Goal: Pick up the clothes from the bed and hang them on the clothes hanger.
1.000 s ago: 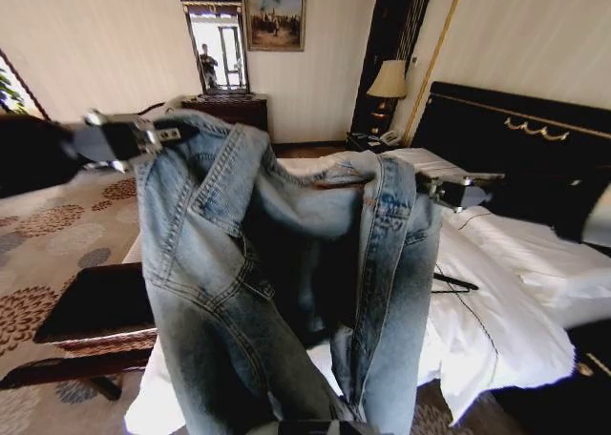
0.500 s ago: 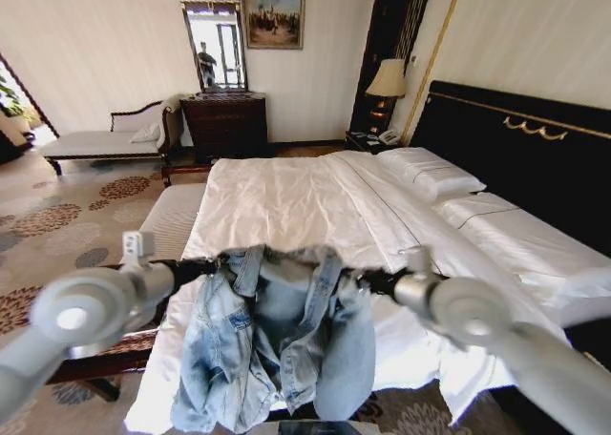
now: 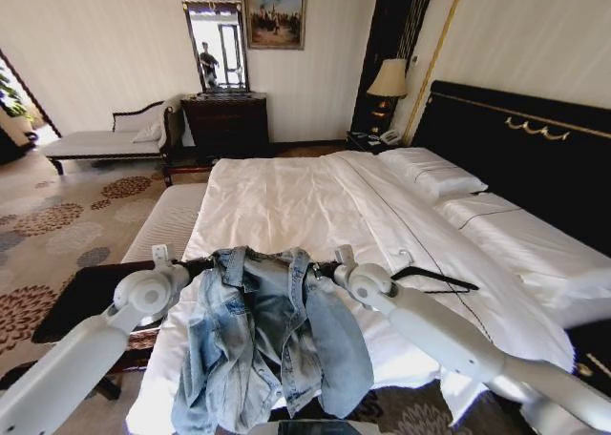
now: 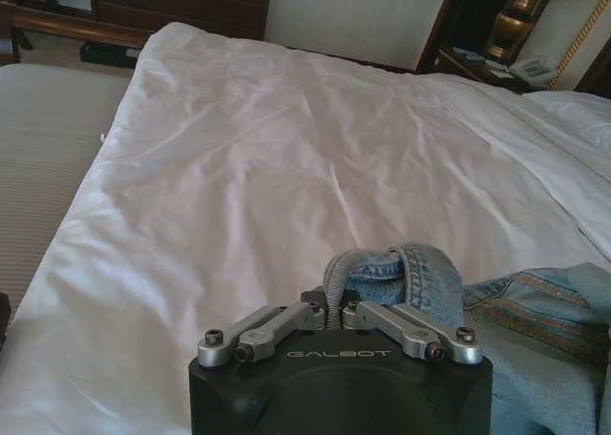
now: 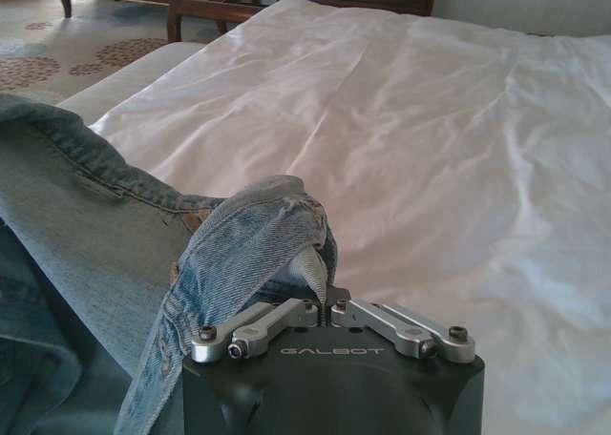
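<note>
My left gripper (image 3: 203, 262) is closed on the denim jacket (image 3: 272, 344) at one shoulder edge. In the left wrist view the fingers (image 4: 329, 313) meet on a rolled fold of blue denim (image 4: 401, 273), with no gap between them.

My right gripper (image 3: 325, 268) is likewise clamped on the jacket at the opposite shoulder. In the right wrist view the fingertips (image 5: 323, 306) pinch a bunched seam of denim (image 5: 258, 230) that rises above them.

The jacket hangs between the two grippers over the foot end of the bed (image 3: 286, 201). Its upper edge is stretched roughly level from one gripper to the other. The body and sleeves drop below that line, in front of the mattress edge. The front is open and the darker inner lining shows.

The clothes hanger (image 3: 434, 278) lies flat on the white sheet, beside my right arm (image 3: 439, 335) and apart from the jacket. Its hook points away from the pillows (image 3: 430, 177).

The sheet beyond the jacket is creased. A dark low bench (image 3: 76, 301) stands at the foot of the bed beneath my left arm (image 3: 67, 378).
</note>
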Motion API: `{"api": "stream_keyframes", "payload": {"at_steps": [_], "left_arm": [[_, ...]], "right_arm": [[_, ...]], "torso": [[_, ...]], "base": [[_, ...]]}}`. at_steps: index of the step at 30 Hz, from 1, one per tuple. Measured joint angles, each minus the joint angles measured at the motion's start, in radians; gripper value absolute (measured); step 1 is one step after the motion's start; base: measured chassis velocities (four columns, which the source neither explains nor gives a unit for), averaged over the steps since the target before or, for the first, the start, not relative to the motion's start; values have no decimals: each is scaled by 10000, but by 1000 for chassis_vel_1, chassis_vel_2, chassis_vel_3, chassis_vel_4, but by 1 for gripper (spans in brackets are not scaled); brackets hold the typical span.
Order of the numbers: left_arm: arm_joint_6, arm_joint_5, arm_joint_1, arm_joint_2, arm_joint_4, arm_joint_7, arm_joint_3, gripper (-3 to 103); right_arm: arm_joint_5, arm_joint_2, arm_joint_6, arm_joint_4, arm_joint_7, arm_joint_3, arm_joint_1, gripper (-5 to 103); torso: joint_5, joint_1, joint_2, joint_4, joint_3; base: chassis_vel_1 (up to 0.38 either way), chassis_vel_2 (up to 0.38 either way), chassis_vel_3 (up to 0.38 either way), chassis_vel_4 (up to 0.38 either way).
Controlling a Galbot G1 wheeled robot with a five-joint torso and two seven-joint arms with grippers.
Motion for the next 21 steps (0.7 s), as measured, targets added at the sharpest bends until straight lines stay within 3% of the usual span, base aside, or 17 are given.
{"api": "stream_keyframes", "payload": {"at_steps": [7,16,21], "left_arm": [[-398,976,-1758,-966,2158,339,1374,3],[-1024,1997,-2947,-1892,3997,887,2423,3],[-1291,2247,-3498,-2297,4874,1063,2648,3]], "right_arm": [[-861,1124,591,-2322,-457,-623,1128,1],[-2024,2636,1255,-4292,-853,-794,1274,1],[-2401,3055,1520,-5167,-944,-772,1373,1]], "torso": [[3,5,-1,-3,2],[2,2,-1,3,0],[2,3,-1,-2,0]], "base": [[0,0,0,0],[0,0,0,0],[0,0,0,0]]}}
